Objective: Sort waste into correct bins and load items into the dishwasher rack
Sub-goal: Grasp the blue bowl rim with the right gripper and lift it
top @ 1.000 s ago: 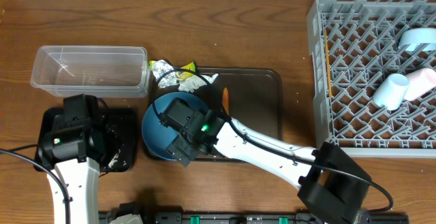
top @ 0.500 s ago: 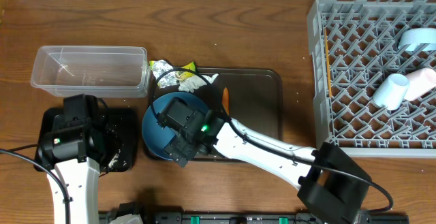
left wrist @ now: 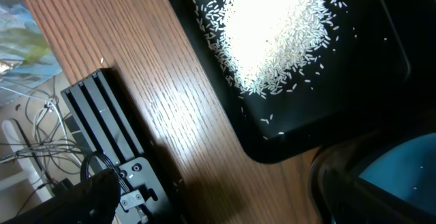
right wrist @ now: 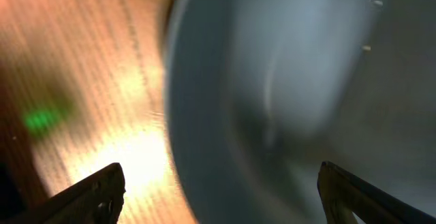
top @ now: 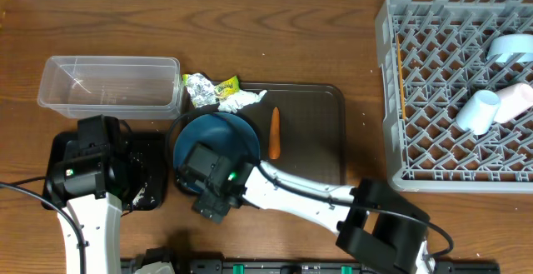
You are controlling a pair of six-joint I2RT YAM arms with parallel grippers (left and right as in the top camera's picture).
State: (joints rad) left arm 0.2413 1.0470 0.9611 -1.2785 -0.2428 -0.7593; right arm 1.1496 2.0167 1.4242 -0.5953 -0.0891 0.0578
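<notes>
While right gripper [right wrist: 219, 183] gapes empty at bowl [top: 221, 137] edge, left gripper [left wrist: 211, 183] gapes empty over rice [left wrist: 272, 26], left of bowl.

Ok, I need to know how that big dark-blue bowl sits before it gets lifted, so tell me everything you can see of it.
The dark-blue bowl is large, round and smooth-walled, and it stands upright with its opening up. It sits on the left end of the brown serving tray, reaching past that tray's left edge, close beside the black tray. Only a couple of rice grains show inside. The right hand is open over its near rim; whether they touch cannot be told.
</notes>
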